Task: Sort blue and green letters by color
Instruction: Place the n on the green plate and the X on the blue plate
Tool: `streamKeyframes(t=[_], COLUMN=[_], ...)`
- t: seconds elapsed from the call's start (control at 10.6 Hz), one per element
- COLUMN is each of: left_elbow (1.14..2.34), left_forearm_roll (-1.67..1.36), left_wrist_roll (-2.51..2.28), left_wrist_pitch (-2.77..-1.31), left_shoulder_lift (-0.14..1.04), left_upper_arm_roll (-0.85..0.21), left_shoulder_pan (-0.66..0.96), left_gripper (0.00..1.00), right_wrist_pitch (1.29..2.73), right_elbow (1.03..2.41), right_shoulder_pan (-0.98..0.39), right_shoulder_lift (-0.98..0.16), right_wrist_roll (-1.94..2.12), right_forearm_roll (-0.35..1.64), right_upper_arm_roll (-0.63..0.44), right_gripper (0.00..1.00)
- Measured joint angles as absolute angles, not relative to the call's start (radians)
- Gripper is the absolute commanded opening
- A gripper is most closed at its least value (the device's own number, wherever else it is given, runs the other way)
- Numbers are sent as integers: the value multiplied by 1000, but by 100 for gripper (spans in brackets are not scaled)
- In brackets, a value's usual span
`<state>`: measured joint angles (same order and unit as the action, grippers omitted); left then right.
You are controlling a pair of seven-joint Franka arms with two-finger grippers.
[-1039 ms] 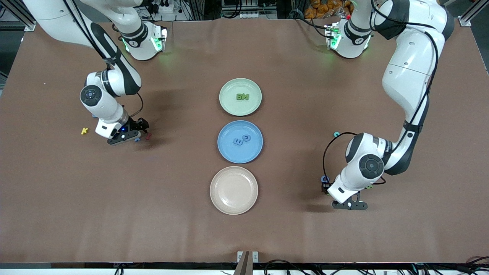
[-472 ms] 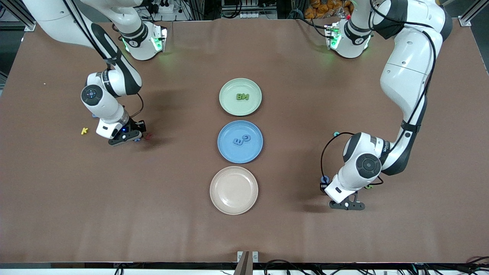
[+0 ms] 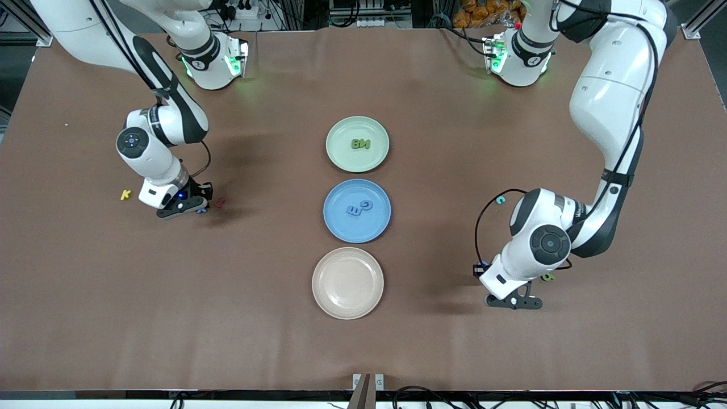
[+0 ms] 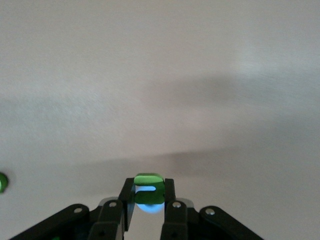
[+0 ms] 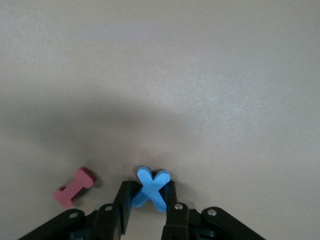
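I watched both arms at work over the brown counter (image 3: 113, 318), with the three plates in a column down its middle. The green plate (image 3: 341, 159), farthest from the front camera, carried two green letters (image 3: 360, 144); the blue plate (image 3: 335, 227) carried two blue letters (image 3: 359, 209); the beige plate (image 3: 347, 282) was bare.

At the right arm's end, the right claw (image 3: 196, 205) had clenched on a blue X (image 5: 151, 188), low against the counter, with the dark red piece (image 5: 74, 187) just beside it and the yellow K (image 3: 125, 194) a little farther off. A second earlier its fingers had stood wide open around that spot.

At the left arm's end, the left claw (image 4: 147, 197) had clamped onto a green letter (image 4: 148, 187), with a blue letter (image 4: 147, 207) showing right under it; I couldn't tell whether that one was gripped too. A second before, those fingers had been only half closed. Another green letter (image 3: 547, 277) and a teal one (image 3: 500, 199) lay near that arm.

I judged both grasps made, so next came lifts toward the matching plates.
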<state>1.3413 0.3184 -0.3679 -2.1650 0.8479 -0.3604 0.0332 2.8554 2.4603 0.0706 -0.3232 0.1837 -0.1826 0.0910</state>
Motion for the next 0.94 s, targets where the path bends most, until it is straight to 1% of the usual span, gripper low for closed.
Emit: streamKeyframes(t=[0.09, 0.28, 0.38, 0.57, 0.66, 0.76, 0.94], left_elbow=[1341, 1344, 1346, 1361, 1372, 1378, 1389], left_forearm_roll=[313, 312, 312, 311, 311, 312, 312], left_wrist_roll=[-405, -521, -580, -713, -803, -908, -1076], left_wrist_pitch=[-2122, -2072, -2056, -2041, -2040, -2040, -2040], left_shoulder_lift=[829, 815, 815, 814, 815, 816, 817], left_upper_arm_roll=[-397, -483, -525, -583, -594, -596, -594], left_shoulder_pan=[33, 37, 40, 71, 118, 189, 334], left_gripper=[0, 0, 0, 0, 0, 0, 0], right_wrist_pitch=[2849, 2719, 2659, 2624, 2622, 2622, 2618], right_elbow=[2445, 2383, 2347, 2291, 2261, 2222, 2117], right_shoulder_pan=[74, 70, 47, -59, -120, -180, -301], right_shoulder_lift=[-320, -293, -277, -265, -269, -281, -339], right_wrist_roll=[183, 165, 132, -12, -106, -204, -384], right_forearm_roll=[-183, -161, -110, -24, -15, -12, -10], right_upper_arm_roll=[88, 86, 89, 95, 97, 99, 102], right_gripper=[17, 16, 16, 16, 16, 16, 16])
